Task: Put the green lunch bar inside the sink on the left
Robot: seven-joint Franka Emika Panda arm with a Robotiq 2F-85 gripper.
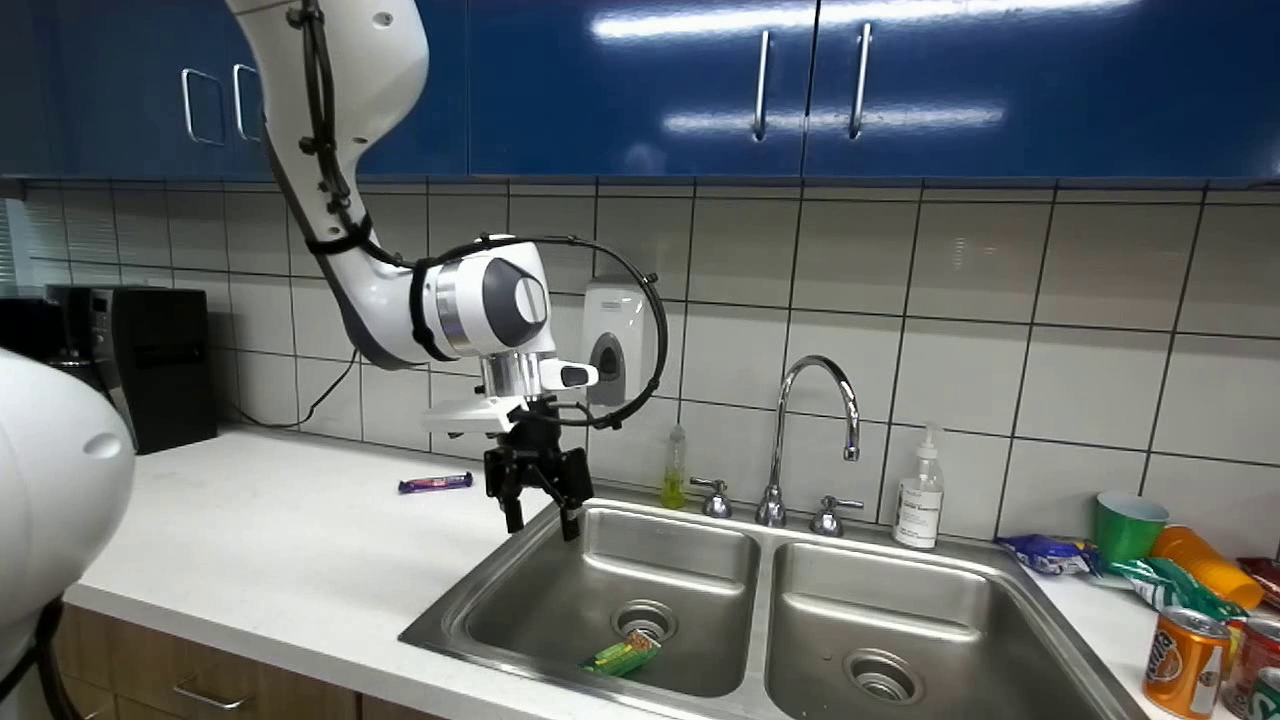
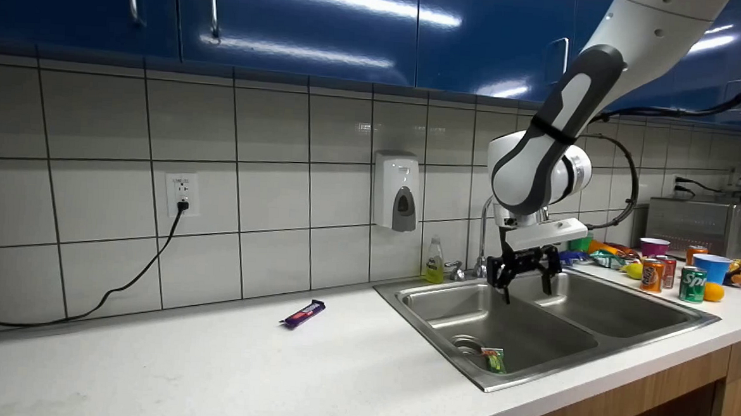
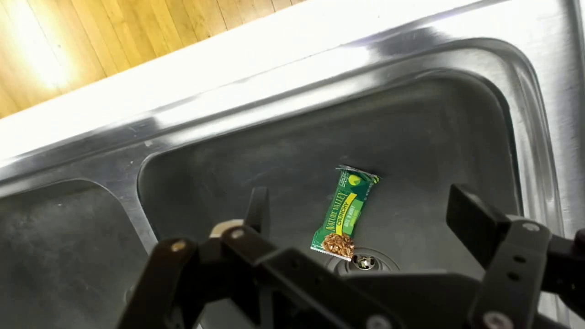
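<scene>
The green lunch bar [image 1: 624, 655] lies flat on the floor of the sink's left basin [image 1: 540, 605], beside the drain. It also shows in an exterior view [image 2: 494, 360] and in the wrist view [image 3: 343, 210], where one end overlaps the drain's edge. My gripper [image 1: 542, 523] hangs high above that basin, near its back left corner in this view. It also shows in an exterior view [image 2: 526, 292]. In the wrist view the gripper [image 3: 363, 211] is open with its fingers wide apart and nothing between them. The bar lies well below the fingertips, apart from them.
A purple bar [image 1: 435, 483] lies on the counter beside the sink. The faucet [image 1: 775, 440], a green soap bottle [image 1: 674, 468] and a pump bottle [image 1: 919, 495] stand behind the basins. Cans [image 1: 1187, 660], cups [image 1: 1128, 525] and snack packs crowd the far side.
</scene>
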